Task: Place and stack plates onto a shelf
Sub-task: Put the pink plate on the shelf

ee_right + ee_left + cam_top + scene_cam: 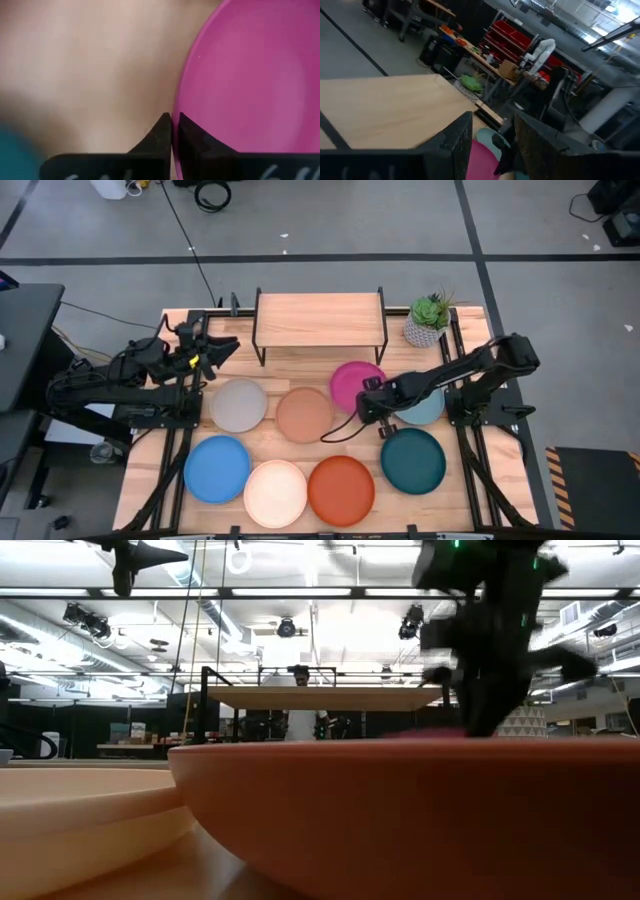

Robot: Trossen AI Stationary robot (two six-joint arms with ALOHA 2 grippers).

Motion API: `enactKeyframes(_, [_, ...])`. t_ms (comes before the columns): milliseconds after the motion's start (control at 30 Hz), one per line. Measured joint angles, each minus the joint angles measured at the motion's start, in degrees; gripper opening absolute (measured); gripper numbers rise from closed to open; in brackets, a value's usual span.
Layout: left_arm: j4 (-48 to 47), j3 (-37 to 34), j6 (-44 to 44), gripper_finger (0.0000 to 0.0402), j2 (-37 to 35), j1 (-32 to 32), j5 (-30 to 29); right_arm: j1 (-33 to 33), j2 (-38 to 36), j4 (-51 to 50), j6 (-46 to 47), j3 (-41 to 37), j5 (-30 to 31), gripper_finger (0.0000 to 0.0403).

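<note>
Eight round plates lie on the slatted table in the high view: grey (238,404), tan-peach (304,414), magenta (350,378), pale blue (428,410), bright blue (217,469), cream (275,493), orange (341,489) and dark teal (413,461). The shelf (320,318) stands at the far edge, its top bare. My right gripper (367,394) reaches in from the right and is shut on the magenta plate (250,75). My left gripper (222,348) hovers open (493,120) near the shelf's left end, touching nothing. My right gripper pinches the magenta plate's rim (176,107) on its near-right side. One finger (192,132) is over the plate's inside and the other (157,132) is outside it. The fingers come from above, slanting in from the table's right. The plate looks flat; I cannot tell if it is lifted.
A small potted plant (430,320) stands right of the shelf. The pale blue plate lies partly under my right arm. In the low view the orange plate (400,810) and cream plate (80,810) fill the foreground. A person (298,680) shows beyond the shelf (320,695).
</note>
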Motion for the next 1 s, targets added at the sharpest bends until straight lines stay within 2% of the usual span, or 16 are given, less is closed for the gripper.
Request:
enactKeyframes(167, [0.1,0.0,-1.8,0.0155,0.0,0.0,1.2,1.2,-6.5,-8.2,0.2,7.5,-7.1,0.0031])
enactKeyframes(333, [0.0,0.0,-1.8,0.0155,0.0,0.0,0.8,1.5,-12.6,-9.3,0.2,16.0,-10.0,0.0023])
enactKeyframes(433, [0.1,0.0,-1.8,0.0155,0.0,0.0,0.7,1.4,-15.3,-8.9,-1.6,21.3,-4.9,0.0022])
enactKeyframes(600, [0.1,0.0,-1.8,0.0155,0.1,0.0,-0.6,-1.1,-16.3,-8.4,-12.8,25.1,9.0,0.0033])
enactKeyframes(833, [0.9,0.0,-1.8,0.0155,1.9,0.0,-3.3,-12.4,-10.4,-8.5,-23.8,25.0,9.6,0.0030])
enactKeyframes(1000, [4.3,0.0,-0.5,0.0155,2.3,0.0,2.0,-18.0,-5.4,-8.9,-26.9,25.0,11.1,0.0027])
